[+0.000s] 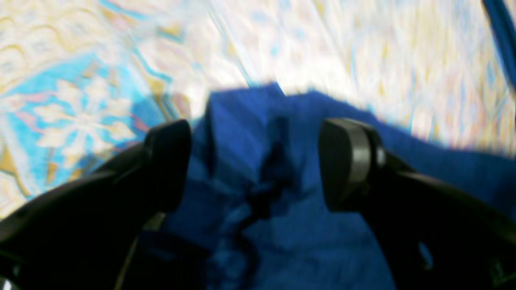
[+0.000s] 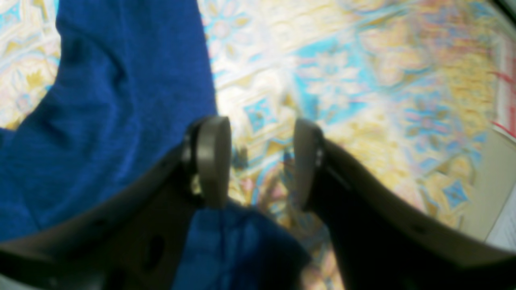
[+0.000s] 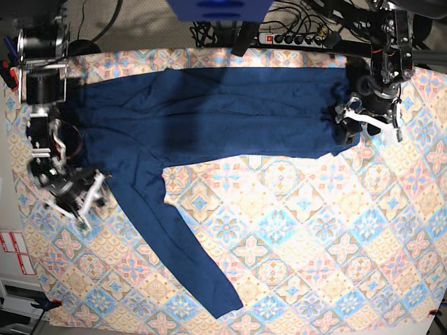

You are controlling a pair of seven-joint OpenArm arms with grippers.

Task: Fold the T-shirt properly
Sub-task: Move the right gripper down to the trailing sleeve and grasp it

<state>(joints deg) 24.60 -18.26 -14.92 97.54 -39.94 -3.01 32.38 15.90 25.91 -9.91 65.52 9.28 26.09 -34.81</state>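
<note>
patterned tablecloth (image 3: 307, 230), power strip (image 3: 297, 38), cables (image 3: 209, 31)

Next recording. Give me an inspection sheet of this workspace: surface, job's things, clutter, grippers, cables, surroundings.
Surface: patterned tablecloth covers the table.
Job's things: shirt, dark blue, spread across the far side, one long sleeve running diagonally toward the near edge; fold not finished.
Clutter: nothing seen on the cloth.
Grippers: left gripper jaws open over bunched shirt fabric, gripping nothing; right gripper jaws open, tablecloth visible between them, shirt edge beside one jaw.
Cables: power strip and loose leads behind the table's far edge.
Surroundings: labels beside the cloth; rest unclear.
</note>
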